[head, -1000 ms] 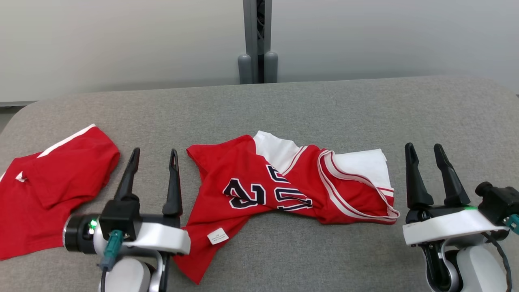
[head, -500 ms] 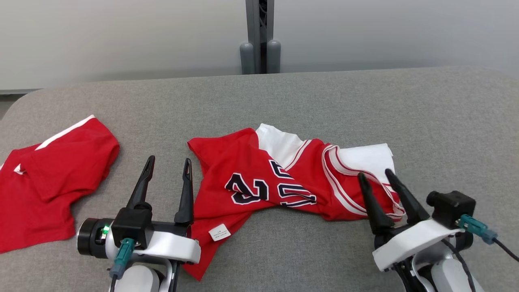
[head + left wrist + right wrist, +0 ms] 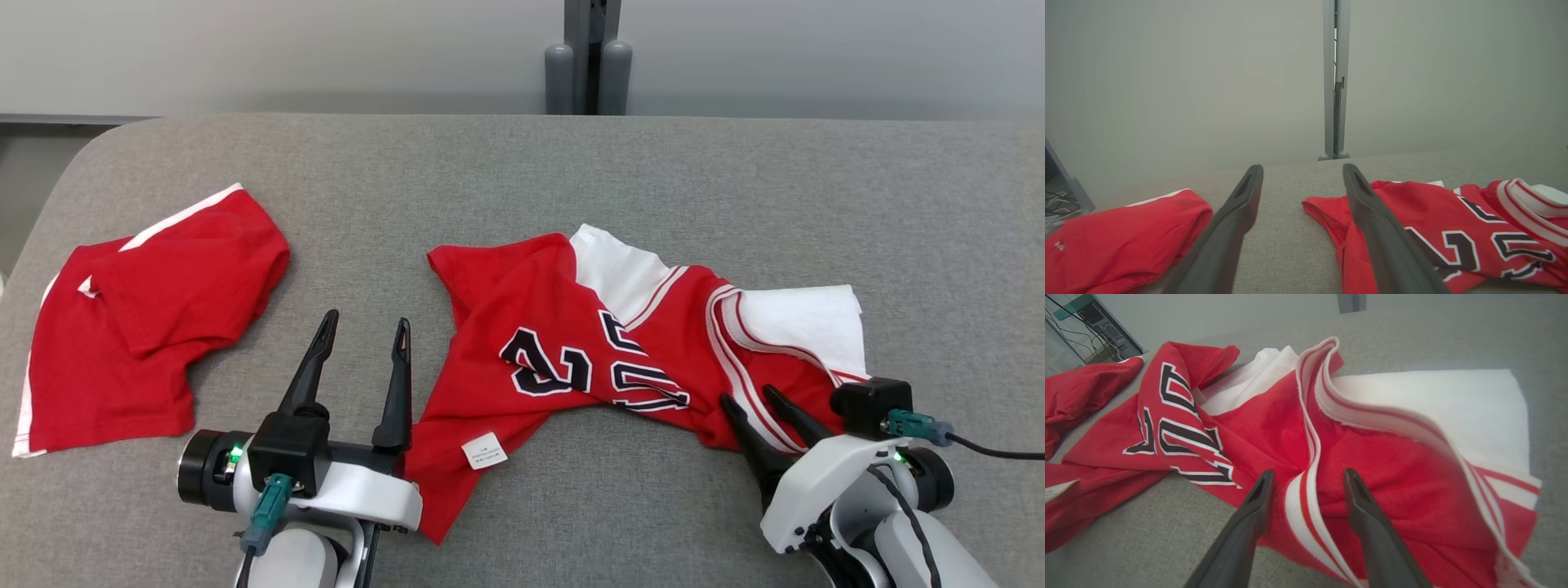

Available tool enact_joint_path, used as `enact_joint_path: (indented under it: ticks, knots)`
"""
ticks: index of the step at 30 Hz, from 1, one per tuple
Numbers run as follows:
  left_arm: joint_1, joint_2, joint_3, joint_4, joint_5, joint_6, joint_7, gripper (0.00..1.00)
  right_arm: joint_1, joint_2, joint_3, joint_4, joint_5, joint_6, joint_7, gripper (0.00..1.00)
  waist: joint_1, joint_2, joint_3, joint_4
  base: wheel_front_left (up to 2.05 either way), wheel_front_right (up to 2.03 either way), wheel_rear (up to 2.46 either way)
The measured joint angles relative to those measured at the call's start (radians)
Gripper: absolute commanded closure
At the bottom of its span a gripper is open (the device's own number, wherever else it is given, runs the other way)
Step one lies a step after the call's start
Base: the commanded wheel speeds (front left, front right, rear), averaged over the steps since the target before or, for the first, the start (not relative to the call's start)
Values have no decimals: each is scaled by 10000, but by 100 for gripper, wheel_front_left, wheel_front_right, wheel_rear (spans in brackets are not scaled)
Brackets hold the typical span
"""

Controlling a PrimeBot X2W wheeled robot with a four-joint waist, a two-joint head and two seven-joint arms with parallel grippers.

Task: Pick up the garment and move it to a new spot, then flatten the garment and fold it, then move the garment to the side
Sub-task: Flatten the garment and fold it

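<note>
Right wrist view: the right gripper has its fingers wide, straddling the striped trim at the near right of the crumpled red jersey, which lies mid-table; nothing is gripped. The left gripper hovers open and empty at the jersey's left edge. Best to sink lower and pinch both layers before lifting.

red shorts with a white side stripe lie crumpled on my left, far side folded over, one leg hem toward me. they rest on a grey fabric-covered table with a rounded corner, well apart from anything else on it. behind the far edge, a grey vertical post with two rounded grey caps at its base, against a plain pale wall. off the table's left, a dark box with loose cables, blurry.
</note>
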Motion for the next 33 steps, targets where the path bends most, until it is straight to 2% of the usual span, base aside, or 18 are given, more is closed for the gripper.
enact_joint_path:
  ticks: [1,7,13,19,24,33]
  knots:
    - [-22,-4,-10,2,0,-17,0,0,-63,-67,56,65,-31,0,21,100,0,0,32,65,0,0,0]
    - [-139,-21,-59,10,-31,-12,-2,0,-782,-268,-115,-213,107,0,-493,100,0,0,188,413,0,0,0]
    - [-142,-27,-368,-19,-242,63,0,0,-2119,-941,-196,-853,94,0,-439,100,1,0,214,711,0,0,0]
    - [-299,-31,-940,-107,-520,184,0,0,-4057,-1699,-416,-922,-77,0,-96,100,0,0,303,1195,0,0,0]
    - [-331,-29,-1285,-184,-694,345,0,0,-5207,-2148,-410,-69,-313,0,148,100,0,0,424,1734,0,0,0]
    - [-396,-27,-1749,-326,-926,546,0,0,-6133,-2583,276,2945,-420,2,163,100,1,0,940,2586,0,0,0]
